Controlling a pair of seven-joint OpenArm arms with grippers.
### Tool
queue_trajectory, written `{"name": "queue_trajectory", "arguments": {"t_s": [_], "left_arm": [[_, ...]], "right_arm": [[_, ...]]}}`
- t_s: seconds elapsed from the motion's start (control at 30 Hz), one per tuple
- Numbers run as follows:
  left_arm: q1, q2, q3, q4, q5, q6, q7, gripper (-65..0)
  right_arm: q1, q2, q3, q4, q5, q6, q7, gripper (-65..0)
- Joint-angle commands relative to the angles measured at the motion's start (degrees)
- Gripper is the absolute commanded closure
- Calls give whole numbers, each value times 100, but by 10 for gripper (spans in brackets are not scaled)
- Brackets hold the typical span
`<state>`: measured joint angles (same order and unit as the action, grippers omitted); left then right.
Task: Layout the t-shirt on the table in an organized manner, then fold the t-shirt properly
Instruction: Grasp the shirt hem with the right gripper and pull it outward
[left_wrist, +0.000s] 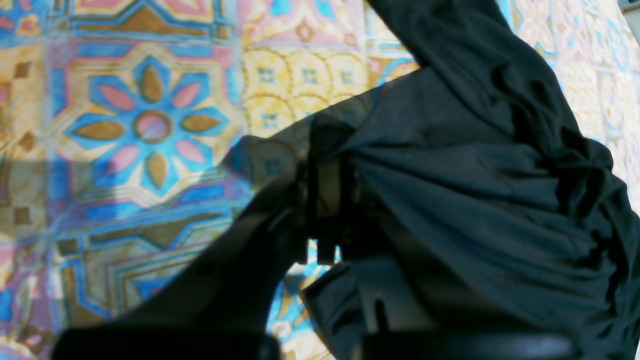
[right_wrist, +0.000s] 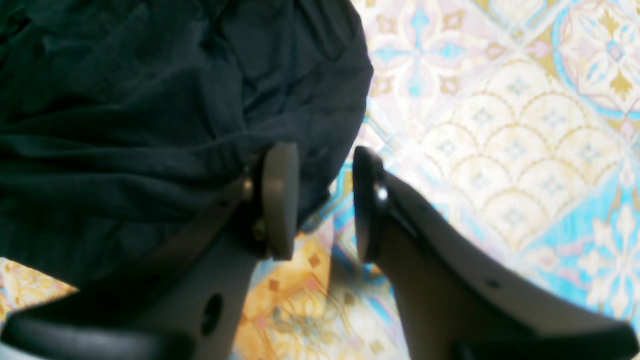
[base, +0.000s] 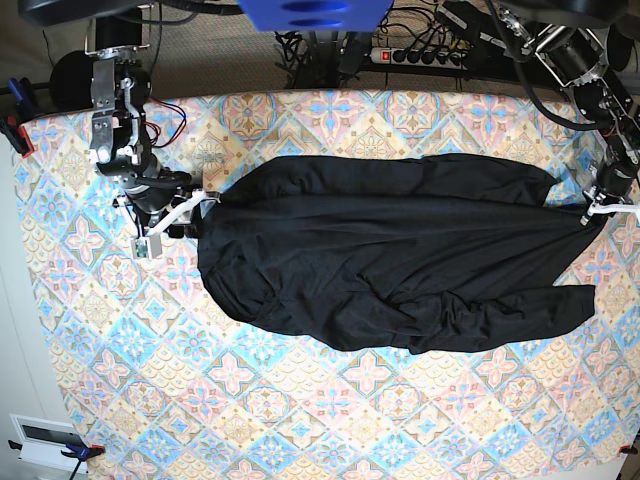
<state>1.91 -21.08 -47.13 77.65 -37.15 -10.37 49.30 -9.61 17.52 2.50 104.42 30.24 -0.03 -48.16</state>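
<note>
Base view showed the t-shirt (base: 400, 260) rumpled across the table (base: 300, 420). At nine o'clock the right gripper (right_wrist: 322, 200) stood parted, its hem released; at three o'clock the left gripper (left_wrist: 320, 200) was clenched on fabric. Regripping the hem and pulling outward evenly seemed wise.

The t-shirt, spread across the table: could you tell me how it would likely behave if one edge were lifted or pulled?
The t-shirt looks floppy: it lies in soft folds, so a lifted edge would probably sag. It is probably light, being thin fabric. Pulled along the table, it would likely bunch rather than slide whole.
</note>
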Motion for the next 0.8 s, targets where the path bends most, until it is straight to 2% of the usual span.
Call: {"name": "queue_trajectory", "arguments": {"t_s": [0.0, 0.2, 0.4, 0.53, 0.77], "left_arm": [[33, -138, -21, 108, -26, -5, -99, -2], [191, -164, 428, 117, -26, -5, -108, -24], [270, -147, 445, 117, -26, 4, -108, -139], [270, -129, 445, 117, -26, 4, -108, -190], [314, -68, 445, 117, -26, 4, -108, -194]], "right_arm": [[165, 90, 9, -3, 13, 25, 100, -182], [1071, 90, -624, -574, 13, 43, 100, -183], [2002, 90, -1468, -1286, 13, 43, 108, -184], [2609, 81, -2101, -1963, 5, 43, 223, -217], [3576, 72, -2971, -3009, 5, 43, 592, -229]]}}
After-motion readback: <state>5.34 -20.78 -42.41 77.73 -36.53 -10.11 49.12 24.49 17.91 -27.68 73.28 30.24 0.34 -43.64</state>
